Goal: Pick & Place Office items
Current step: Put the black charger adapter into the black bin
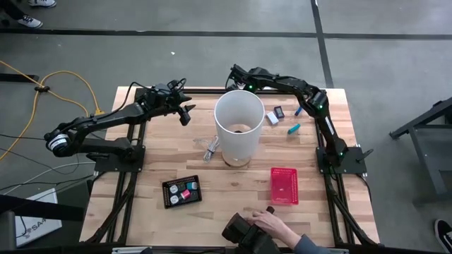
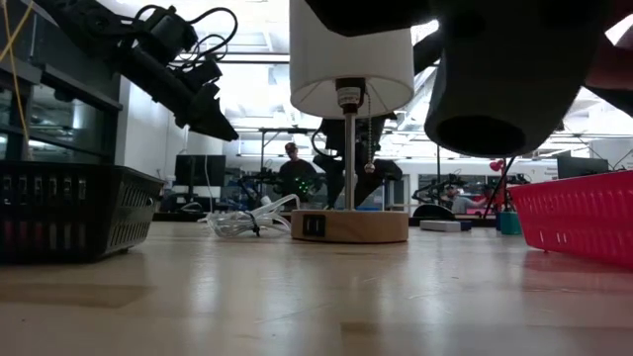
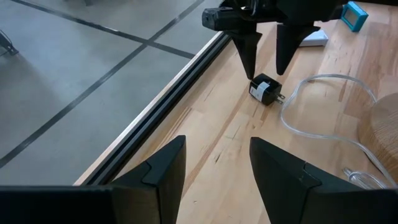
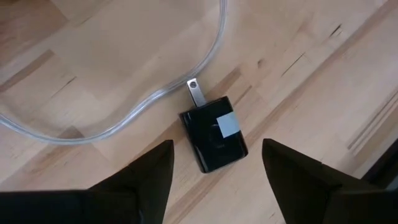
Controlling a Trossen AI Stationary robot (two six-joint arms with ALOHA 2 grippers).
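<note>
Right gripper poised directly above a small black plug adapter, fingers spread wide to either side of it and gripping nothing; adapter flat on the wooden table, a grey label on its upper face, metal prongs pointing away from the gripper toward a clear plastic cord that curves past just beyond them. Seen from the left wrist, the same gripper hanging with fingertips just over the adapter, near the table's far edge, behind the tall white lampshade. Left gripper open as well, empty, raised above the table and aimed toward the adapter from farther off. Beyond the right gripper, a white block, a small black piece and a teal piece on the table; well apart, a black tray with small items and a red mesh basket. A person's hand at the near edge.
</note>
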